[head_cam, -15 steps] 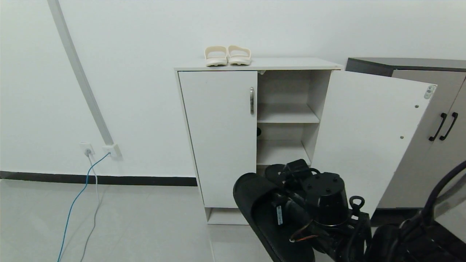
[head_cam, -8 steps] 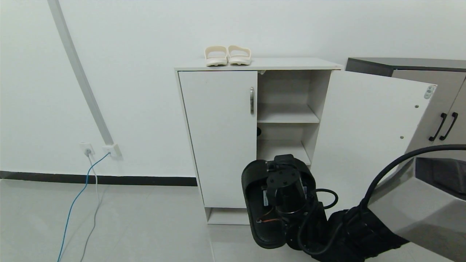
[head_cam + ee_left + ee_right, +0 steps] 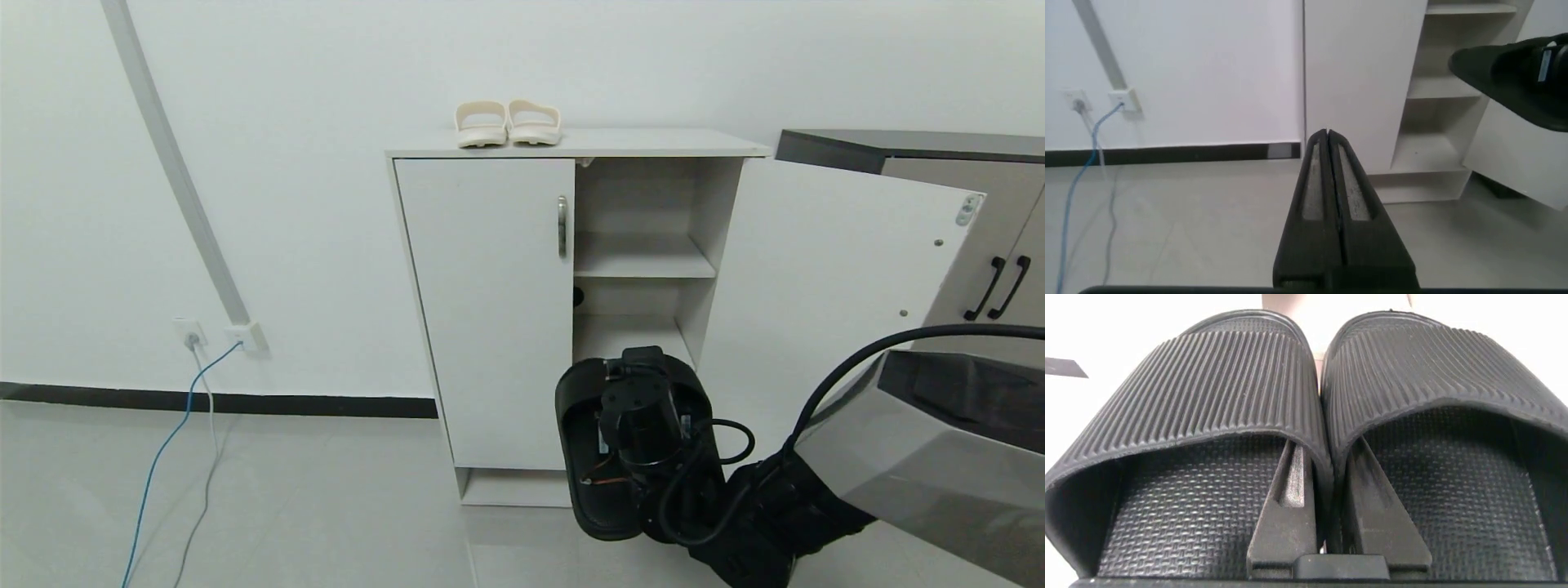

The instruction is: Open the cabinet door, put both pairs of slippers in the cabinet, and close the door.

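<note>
— Cabinet (image 3: 653, 143) status?
— White, two doors. Right door (image 3: 824, 302) swung wide open, left door (image 3: 486, 310) shut. The open bay shows an upper shelf (image 3: 641, 260) and a lower shelf (image 3: 629, 336). A small dark item (image 3: 578, 296) sits at the shut door's edge between them; cannot identify it.
— Anything beside it?
— Grey cabinet (image 3: 1004, 212) just right of the cabinet, partly behind the open door.
— Right arm pose?
— Low, in front of the cabinet's open bay, coming in from the cabinet's right front. Right gripper (image 3: 1325, 457) carries the black slippers (image 3: 575, 425) side by side, toes toward the cabinet. One finger (image 3: 1286, 506) runs under each strap, and the two pinch the pair's adjoining inner walls between them.
— What flanks the load?
— Shut door's edge just to one side and the open door on the other, with the pair in line with the bay's bottom section.
— Left arm?
— Left gripper (image 3: 1328, 139) out in front of the cabinet, well apart from it, aimed toward the shut door's foot. Fingers pressed flat together, closed on themselves.
— Second pair?
— Cream slippers (image 3: 508, 124) on the cabinet's top, above the shut door.
— Small items?
— Wall sockets (image 3: 220, 335) left of the cabinet, with a blue cable (image 3: 163, 457) trailing to the floor. Metal handle (image 3: 562, 227) on the shut door.
</note>
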Tool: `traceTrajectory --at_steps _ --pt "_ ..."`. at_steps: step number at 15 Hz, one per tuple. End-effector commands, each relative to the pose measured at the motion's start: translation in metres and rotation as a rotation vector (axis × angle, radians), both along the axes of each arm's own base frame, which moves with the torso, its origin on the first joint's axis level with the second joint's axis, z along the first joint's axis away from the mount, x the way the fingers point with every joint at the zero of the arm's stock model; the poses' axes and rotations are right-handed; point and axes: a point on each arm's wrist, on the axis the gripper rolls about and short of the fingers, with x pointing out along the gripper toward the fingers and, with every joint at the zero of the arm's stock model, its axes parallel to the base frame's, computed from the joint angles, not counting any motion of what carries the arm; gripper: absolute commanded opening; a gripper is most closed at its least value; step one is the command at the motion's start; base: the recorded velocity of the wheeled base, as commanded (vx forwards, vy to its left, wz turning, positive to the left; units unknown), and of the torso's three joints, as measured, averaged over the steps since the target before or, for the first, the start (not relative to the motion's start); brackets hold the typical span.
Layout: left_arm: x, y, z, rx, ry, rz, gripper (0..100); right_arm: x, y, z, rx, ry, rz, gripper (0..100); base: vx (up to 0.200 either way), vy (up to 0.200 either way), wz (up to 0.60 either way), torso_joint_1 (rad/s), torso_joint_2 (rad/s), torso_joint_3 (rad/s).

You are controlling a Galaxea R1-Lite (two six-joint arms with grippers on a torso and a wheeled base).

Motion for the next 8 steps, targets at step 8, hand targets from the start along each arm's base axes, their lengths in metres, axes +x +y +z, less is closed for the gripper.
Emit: traceTrajectory --at_steps 8 --pt "0.000 0.000 0.001 -0.002 0.000 0.002 0 0.019 0.010 -0.018 0.063 0.010 -0.020 0 0.000 0.000 0.00 0.000 0.00 0.000"
